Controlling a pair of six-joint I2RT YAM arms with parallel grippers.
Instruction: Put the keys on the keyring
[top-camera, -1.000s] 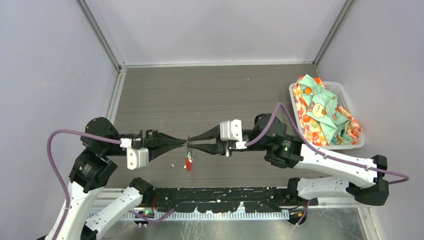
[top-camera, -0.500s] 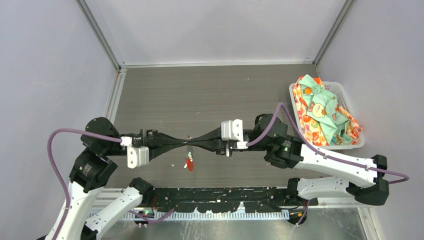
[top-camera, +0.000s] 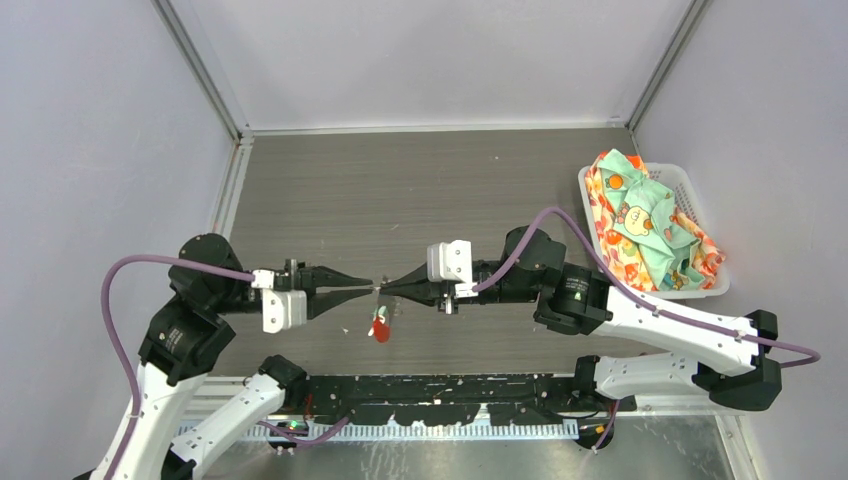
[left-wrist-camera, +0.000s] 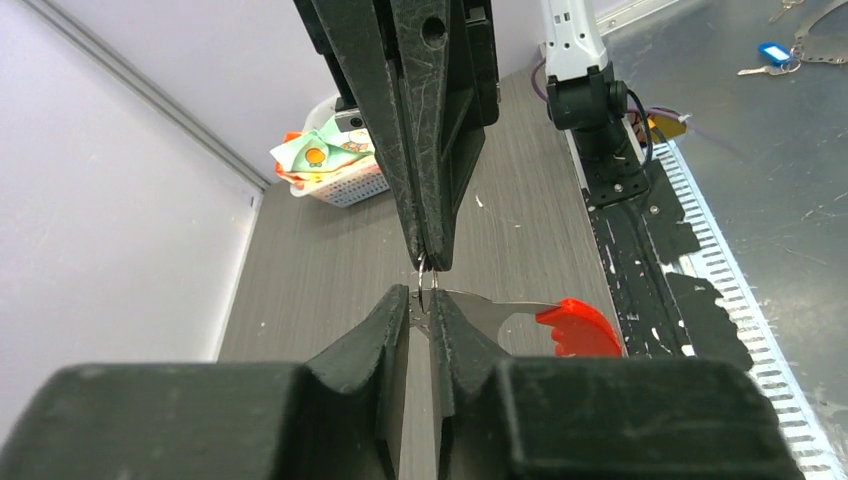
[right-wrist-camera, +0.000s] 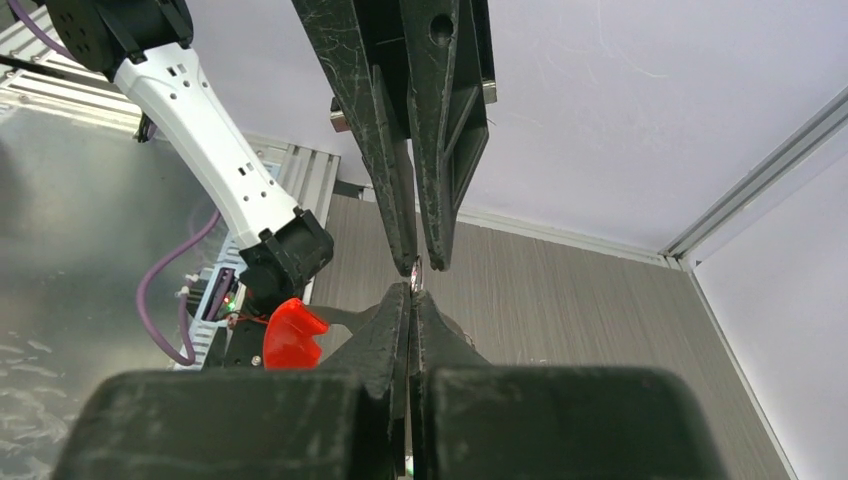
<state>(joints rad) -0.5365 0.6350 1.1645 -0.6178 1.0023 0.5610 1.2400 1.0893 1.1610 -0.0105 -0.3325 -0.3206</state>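
While our right pincer (top-camera: 383, 290) clamps the keyring (top-camera: 380, 328) aloft at mid-frame, likely for threading, our left pincer (top-camera: 369, 288) sits narrowly parted.

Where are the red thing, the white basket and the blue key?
red piece (left-wrist-camera: 575, 328): left wrist view, middle of the plastic.
basket (top-camera: 688, 190): top view, bare far-right wall.
blue key (left-wrist-camera: 774, 52): left wrist view, its head.

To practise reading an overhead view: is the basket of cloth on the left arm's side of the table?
No, the basket of patterned cloth sits at the right edge of the table, beside the right arm.
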